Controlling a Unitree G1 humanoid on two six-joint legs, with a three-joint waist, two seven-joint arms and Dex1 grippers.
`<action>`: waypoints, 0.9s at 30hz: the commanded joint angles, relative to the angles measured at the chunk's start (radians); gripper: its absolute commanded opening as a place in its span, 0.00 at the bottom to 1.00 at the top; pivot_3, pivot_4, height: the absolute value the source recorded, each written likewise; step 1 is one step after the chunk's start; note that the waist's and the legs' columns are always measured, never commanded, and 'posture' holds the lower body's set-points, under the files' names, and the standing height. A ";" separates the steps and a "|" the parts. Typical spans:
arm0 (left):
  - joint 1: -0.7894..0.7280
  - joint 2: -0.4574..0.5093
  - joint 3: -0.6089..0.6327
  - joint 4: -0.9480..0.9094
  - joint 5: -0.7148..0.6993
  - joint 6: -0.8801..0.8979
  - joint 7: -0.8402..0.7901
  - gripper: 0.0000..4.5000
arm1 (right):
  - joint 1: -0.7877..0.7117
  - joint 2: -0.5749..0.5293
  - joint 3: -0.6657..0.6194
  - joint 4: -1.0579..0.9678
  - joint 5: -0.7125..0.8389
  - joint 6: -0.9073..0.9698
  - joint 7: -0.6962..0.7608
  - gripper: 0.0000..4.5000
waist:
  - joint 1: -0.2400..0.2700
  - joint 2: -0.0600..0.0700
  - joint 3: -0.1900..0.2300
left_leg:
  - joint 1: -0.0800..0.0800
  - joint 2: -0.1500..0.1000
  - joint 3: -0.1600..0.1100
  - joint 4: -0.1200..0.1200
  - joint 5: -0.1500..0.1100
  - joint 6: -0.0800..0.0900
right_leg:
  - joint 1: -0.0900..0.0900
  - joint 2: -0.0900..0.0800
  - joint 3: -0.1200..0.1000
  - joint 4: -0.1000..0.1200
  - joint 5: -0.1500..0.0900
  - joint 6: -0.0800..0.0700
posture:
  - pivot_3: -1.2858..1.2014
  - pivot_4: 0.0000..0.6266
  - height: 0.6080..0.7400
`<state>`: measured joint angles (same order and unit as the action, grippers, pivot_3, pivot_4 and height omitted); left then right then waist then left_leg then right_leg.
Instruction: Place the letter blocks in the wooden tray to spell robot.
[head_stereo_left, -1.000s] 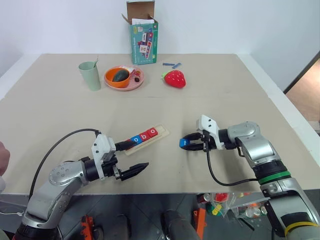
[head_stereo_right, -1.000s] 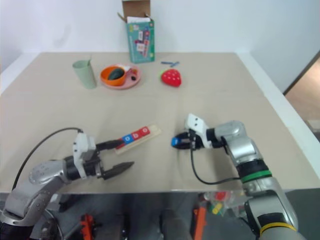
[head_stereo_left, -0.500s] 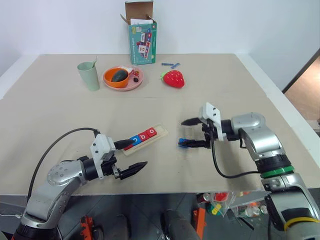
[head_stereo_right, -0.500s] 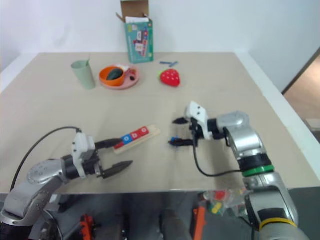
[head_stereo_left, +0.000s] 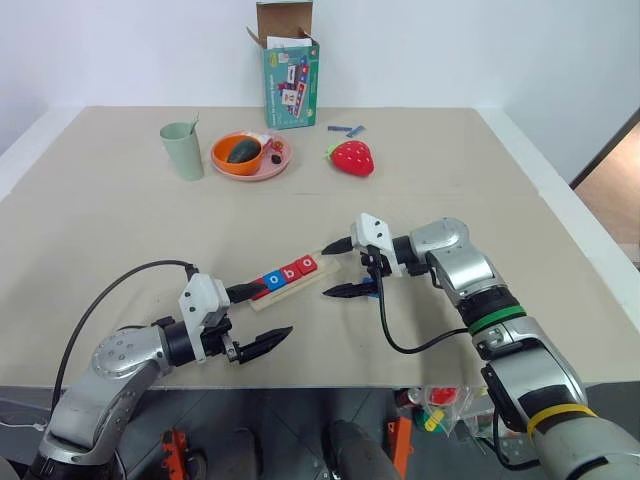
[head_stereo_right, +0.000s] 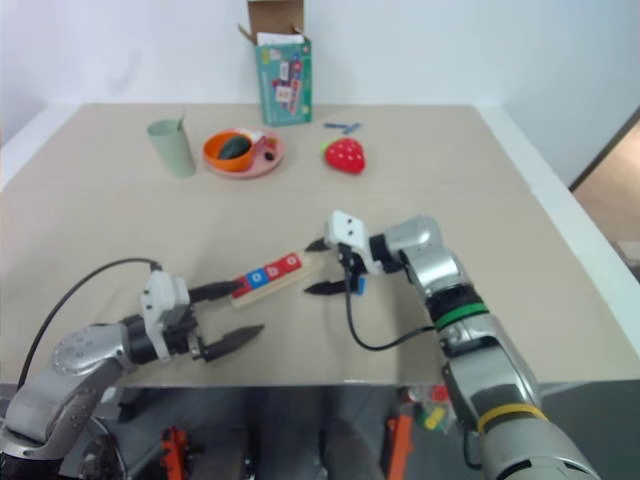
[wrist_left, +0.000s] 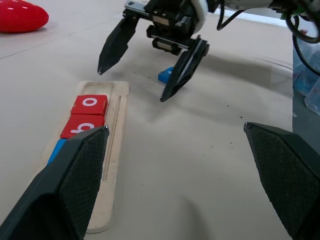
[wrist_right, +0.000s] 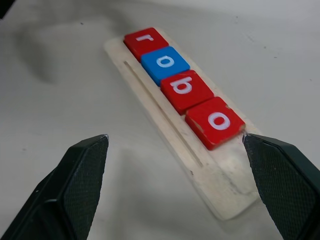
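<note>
Now both the left tool (head_stereo_left: 262, 318) and right tool (head_stereo_left: 340, 268) gape wide, empty, beside the wooden tray (wrist_right: 220, 192).

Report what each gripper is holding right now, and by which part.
Nothing is held. The right gripper is open and empty beside the wooden tray; a blue block lies on the table beneath it. The left gripper is open and empty too.

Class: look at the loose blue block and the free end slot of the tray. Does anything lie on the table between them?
Nothing visible does. The blue block lies on bare table beside the tray's free end; the open right gripper hangs above that stretch.
</note>
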<state>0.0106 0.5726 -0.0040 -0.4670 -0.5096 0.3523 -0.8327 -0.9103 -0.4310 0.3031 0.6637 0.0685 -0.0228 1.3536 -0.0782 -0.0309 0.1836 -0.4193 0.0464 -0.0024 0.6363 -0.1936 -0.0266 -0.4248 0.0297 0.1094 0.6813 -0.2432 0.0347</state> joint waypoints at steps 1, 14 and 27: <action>0.003 0.004 0.013 -0.046 -0.001 -0.016 0.006 1.00 | -0.050 0.012 -0.004 0.049 -0.023 -0.064 0.008 0.99 | 0.000 0.000 0.000 | 0.000 0.000 0.000 0.000 0.000 0.000 | 0.000 0.000 0.000 0.000 0.000 0.000 | 0.52 0.24 1.00; -0.002 -0.004 0.005 -0.044 0.001 -0.010 0.021 1.00 | -0.105 0.046 -0.001 0.200 -0.098 -0.162 0.002 0.73 | 0.000 0.000 0.000 | 0.000 0.000 0.000 0.000 0.000 0.000 | 0.000 0.000 0.000 0.000 0.000 0.000 | 0.52 0.24 1.00; 0.001 -0.003 0.004 -0.041 0.002 -0.010 0.028 1.00 | -0.120 0.064 -0.003 0.221 -0.128 -0.196 -0.004 0.57 | 0.000 0.000 0.000 | 0.000 0.000 0.000 0.000 0.000 0.000 | 0.000 0.000 0.000 0.000 0.000 0.000 | 0.52 0.24 1.00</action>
<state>0.0120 0.5678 -0.0043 -0.4707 -0.5085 0.3524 -0.8083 -0.9918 -0.3708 0.3092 0.8849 -0.0582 -0.2015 1.3492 -0.0782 -0.0309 0.1836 -0.4192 0.0464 -0.0024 0.6362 -0.1936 -0.0267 -0.4247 0.0297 0.1096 0.6814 -0.2429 0.0345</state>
